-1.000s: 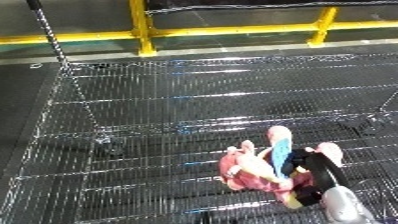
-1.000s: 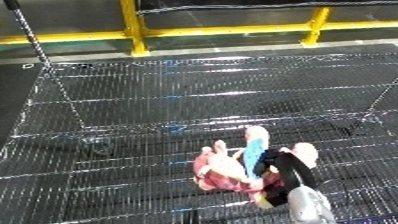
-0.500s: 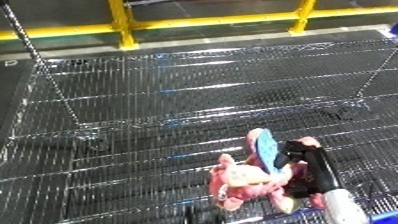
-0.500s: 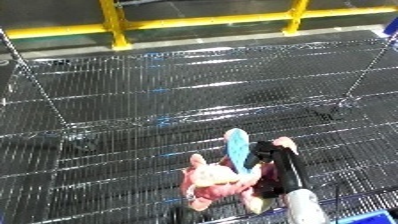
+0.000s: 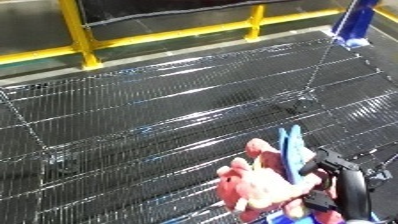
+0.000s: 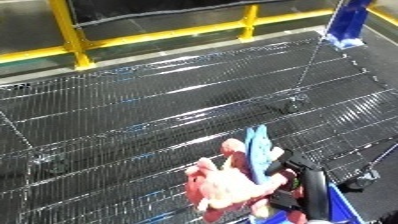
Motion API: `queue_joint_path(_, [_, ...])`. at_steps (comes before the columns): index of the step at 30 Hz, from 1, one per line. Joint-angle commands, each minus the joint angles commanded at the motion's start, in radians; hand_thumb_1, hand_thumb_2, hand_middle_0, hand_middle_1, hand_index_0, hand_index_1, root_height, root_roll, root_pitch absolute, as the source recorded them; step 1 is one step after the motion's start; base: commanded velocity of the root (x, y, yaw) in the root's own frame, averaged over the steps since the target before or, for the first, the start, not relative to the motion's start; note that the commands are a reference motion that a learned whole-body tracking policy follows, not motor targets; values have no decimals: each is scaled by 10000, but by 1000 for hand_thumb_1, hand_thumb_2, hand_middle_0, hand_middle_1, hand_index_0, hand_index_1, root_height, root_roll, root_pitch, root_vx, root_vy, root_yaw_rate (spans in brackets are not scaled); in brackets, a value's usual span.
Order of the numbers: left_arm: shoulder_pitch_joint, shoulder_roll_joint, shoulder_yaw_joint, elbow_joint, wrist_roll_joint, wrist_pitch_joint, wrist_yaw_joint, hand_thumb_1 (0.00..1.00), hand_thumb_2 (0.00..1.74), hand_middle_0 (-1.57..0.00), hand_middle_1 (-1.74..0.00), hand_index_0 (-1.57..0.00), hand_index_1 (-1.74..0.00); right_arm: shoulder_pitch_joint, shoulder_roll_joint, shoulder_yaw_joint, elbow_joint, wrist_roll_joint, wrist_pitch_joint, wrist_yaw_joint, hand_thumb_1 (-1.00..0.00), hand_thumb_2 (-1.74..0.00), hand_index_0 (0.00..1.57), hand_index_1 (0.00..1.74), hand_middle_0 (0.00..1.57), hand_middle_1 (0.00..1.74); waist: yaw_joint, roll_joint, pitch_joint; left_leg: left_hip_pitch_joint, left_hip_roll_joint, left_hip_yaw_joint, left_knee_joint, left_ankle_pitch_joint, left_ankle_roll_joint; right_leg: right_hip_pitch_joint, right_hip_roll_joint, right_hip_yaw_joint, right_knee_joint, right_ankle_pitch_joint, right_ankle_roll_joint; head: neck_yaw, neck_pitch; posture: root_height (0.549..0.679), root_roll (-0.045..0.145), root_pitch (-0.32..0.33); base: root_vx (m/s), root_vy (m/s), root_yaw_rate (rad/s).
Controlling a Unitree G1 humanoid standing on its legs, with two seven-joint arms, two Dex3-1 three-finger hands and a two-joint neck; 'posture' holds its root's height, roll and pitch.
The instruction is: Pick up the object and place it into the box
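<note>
Pink plush, soft and lumpy, makes up most of the toy [image 5: 258, 187], which also carries a light blue fin-like piece [image 5: 291, 155] standing up along its right side. The toy sits low in both views, toward the right, raised above the wire mesh rather than lying on it. The robot's right hand [image 5: 342, 177] has hold of it: the black fingers are curled round the toy's right side, just beside the blue piece, with the pink body bulging out to the left of them. A small patch of darker blue shows at the bottom edge under the hand, but what it belongs to cannot be told. Beneath and all around the toy spreads the wire mesh shelf rack, its dark gridded surface shining in streaks and its thin posts rising at the left and at the far right. A small dark caster-like piece [image 6: 293, 105] shows through the mesh near the right post. Beyond the rack runs a yellow railing [image 5: 80, 40] with upright posts over a grey floor, and a blue post [image 6: 346, 22] stands at the upper right corner.
</note>
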Motion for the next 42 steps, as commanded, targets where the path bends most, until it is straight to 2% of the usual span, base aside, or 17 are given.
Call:
queue_joint_path(5, [-59,-41,-5,29,97,179,-31,1000,1740,-1570,-1740,-1570,-1740,983,484,-1066,-735,-272,-136,-328,-1000,-1740,1570,1740,1570,1740,-438,-83,0,371,42,154,70,-133,59,291,78,136,-135,91,12,664,-610,622,60,-210,14,15,-132])
queue_joint_path(8, [-103,-23,-58,23,171,244,-49,1000,1740,-1570,-1740,-1570,-1740,1463,579,-1644,-1041,-475,-178,-553,-1000,-1740,1570,1740,1570,1740,-753,-131,0,568,78,265,113,-211,84,413,140,238,-201,118,19,1064,-1373,622,62,-223,5,28,-153])
queue_joint_path(11, [-213,-5,-159,100,270,291,-30,1000,1740,-1570,-1740,-1570,-1740,1903,581,-2116,-1017,-540,-203,-717,-1000,-1740,1570,1740,1570,1740,-1085,-176,-29,791,127,392,149,-292,96,549,201,327,-244,98,19,1293,-2512,622,63,-234,9,35,-153])
queue_joint_path(13, [-320,-15,-245,226,311,309,-5,1000,1740,-1570,-1740,-1570,-1740,2156,624,-2341,-789,-461,-233,-771,-1000,-1740,1570,1740,1570,1740,-1291,-190,-89,945,166,487,148,-347,99,643,234,378,-287,71,11,1491,-2865,622,64,-240,34,27,-160])
queue_joint_path(16, [-473,-37,-389,361,297,261,7,1000,1740,-1570,-1740,-1570,-1740,2420,738,-2603,-348,-277,-307,-854,-1000,-1740,1570,1740,1570,1740,-1556,-149,-174,1099,207,632,119,-403,97,703,268,439,-342,63,6,1558,-3063,623,67,-244,28,24,-163])
queue_joint_path(23, [-684,-60,-600,391,319,88,-80,1000,1740,-1570,-1740,-1570,-1740,2711,816,-3095,707,44,-497,-1108,-1000,-1740,1570,1740,1570,1740,-2050,61,-245,1187,214,907,53,-417,61,653,312,617,-496,138,-13,1404,-3141,624,78,-238,-1,25,-137])
queue_joint_path(25, [-708,-78,-632,453,329,36,-100,1000,1740,-1570,-1740,-1570,-1740,2733,822,-3231,991,256,-600,-1146,-900,-1566,1413,1566,1413,1566,-2164,134,-261,1207,201,973,21,-409,47,649,322,658,-549,148,-23,1266,-3081,625,81,-235,-1,25,-125])
queue_joint_path(30, [-706,-90,-668,547,295,-95,-174,1000,1740,-1570,-1740,-1570,-1740,2651,858,-3400,2007,1355,-1002,-961,-650,-1131,1020,1131,1020,1131,-2309,306,-293,1269,155,1120,-127,-364,7,655,327,731,-747,191,-30,1093,-2998,628,86,-226,-5,23,-111])
queue_joint_path(42, [-541,66,-540,551,388,-229,-343,1000,1740,-1570,-1740,-1570,-1740,2372,521,-3330,4727,2653,-1005,-549,-50,-87,79,87,79,87,-2143,511,-404,1338,146,1213,-433,-237,-46,739,347,710,-1029,188,-40,916,-2943,632,86,-208,-5,-6,-13])
